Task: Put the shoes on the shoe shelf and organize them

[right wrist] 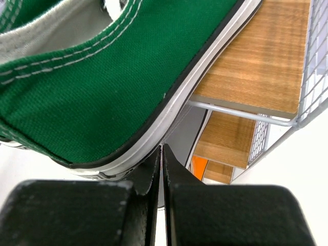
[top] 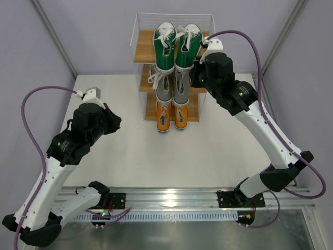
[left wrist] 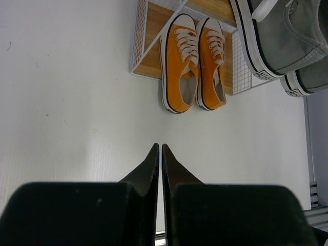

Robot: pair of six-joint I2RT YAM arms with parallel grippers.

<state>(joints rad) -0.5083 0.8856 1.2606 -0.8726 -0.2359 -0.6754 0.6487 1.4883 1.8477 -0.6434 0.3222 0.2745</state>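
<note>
No text, brand, number or sign can be read in any of the three views.

Nearest candidates:
- grey shoes, left wrist view: each heel has a white rubber heel patch with dark printed marks. The marks are too small and blurred to resolve into letters.
- green shoe, right wrist view: a short strip with faint dark marks sits at the heel end of the white sole. It is cut off at the lower edge and illegible.
</note>
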